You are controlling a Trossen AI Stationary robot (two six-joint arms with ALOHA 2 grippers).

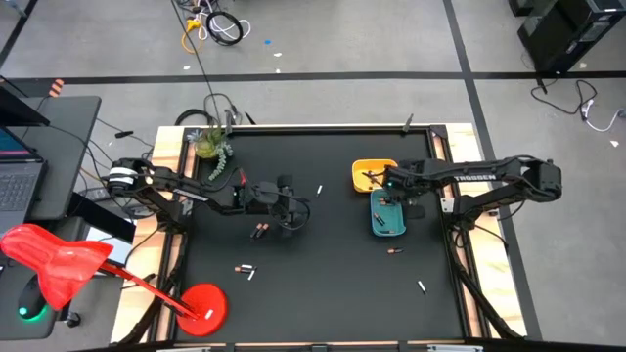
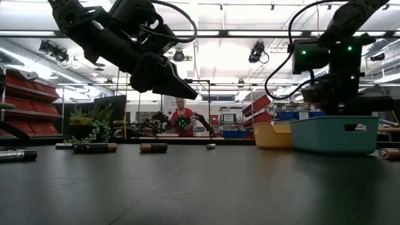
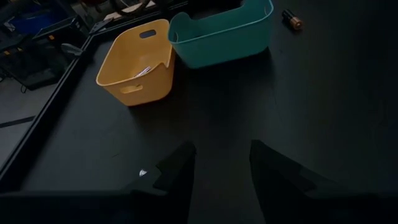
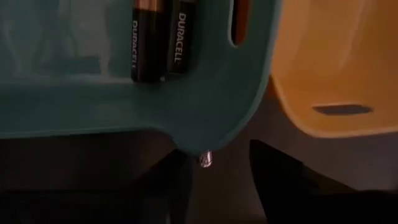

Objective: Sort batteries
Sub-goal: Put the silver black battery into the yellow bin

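Note:
Batteries lie scattered on the black table: a dark pair [image 1: 259, 230], one pale and one dark [image 1: 245, 269], a pale one [image 1: 319, 189], a dark one [image 1: 394, 251] and a pale one [image 1: 422, 286]. Dark Duracell batteries [image 4: 155, 43] lie inside the teal tray [image 1: 386, 217]. My left gripper [image 3: 221, 168] is open above bare table near the middle [image 1: 293, 210], raised clear [image 2: 184, 94]. My right gripper [image 4: 217, 165] is open, hovering at the teal tray's far end [image 1: 393, 191]. A small silver piece [image 4: 205, 160] shows between its fingers, under the tray's rim; I cannot tell what it is.
The yellow tray [image 1: 374, 176] stands against the teal tray's far side, with pale batteries [image 3: 144, 71] in it. A potted plant [image 1: 210, 145] stands at the far left corner. A red desk lamp with a round red base stands at the near left edge. A person [image 2: 181, 119] stands in the room beyond.

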